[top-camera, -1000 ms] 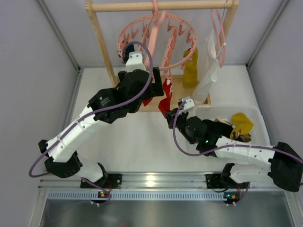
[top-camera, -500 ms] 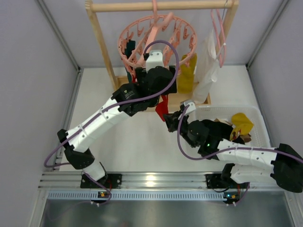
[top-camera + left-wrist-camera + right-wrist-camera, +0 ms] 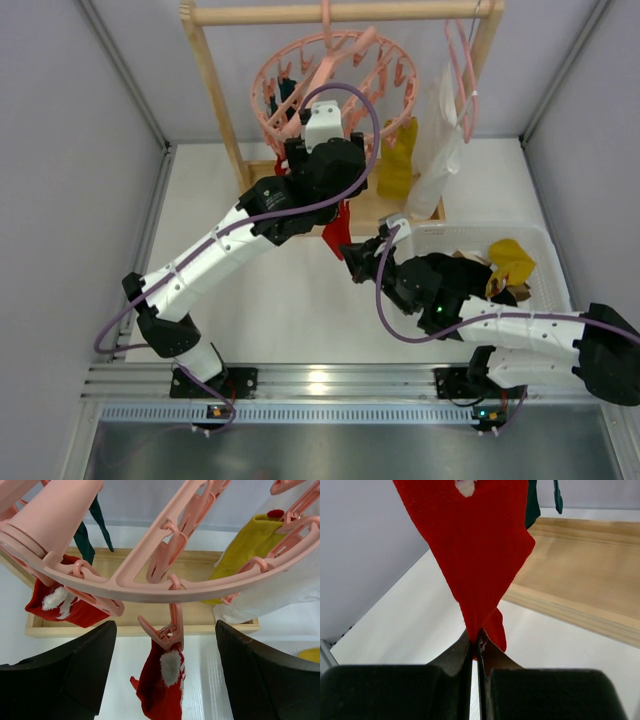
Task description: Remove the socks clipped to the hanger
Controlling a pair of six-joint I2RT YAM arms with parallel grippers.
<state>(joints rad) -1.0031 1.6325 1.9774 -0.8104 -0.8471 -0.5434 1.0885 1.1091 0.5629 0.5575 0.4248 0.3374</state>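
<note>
The round pink hanger (image 3: 330,75) hangs from the wooden rail, and its rim (image 3: 150,585) fills the left wrist view. A red sock (image 3: 160,685) with a white mark hangs from a pink peg (image 3: 169,630). My left gripper (image 3: 165,625) is open, one finger (image 3: 65,675) on each side of that peg without touching it. My right gripper (image 3: 476,640) is shut on the lower tip of this red sock (image 3: 475,545), pulling it taut below the hoop (image 3: 336,228). A second red sock (image 3: 65,605), a teal sock (image 3: 85,540) and a mustard-yellow sock (image 3: 245,550) stay clipped.
A large white cloth (image 3: 435,140) hangs on a thin pink clothes hanger (image 3: 460,70) at the right. The wooden rack's base (image 3: 125,615) lies under the hoop. A white bin (image 3: 545,240) beside my right arm holds yellow socks (image 3: 510,262).
My left arm swung right and up under the hoop, and its jaws now frame the peg and have narrowed slightly. My right gripper drew the red sock's tip slightly left.
</note>
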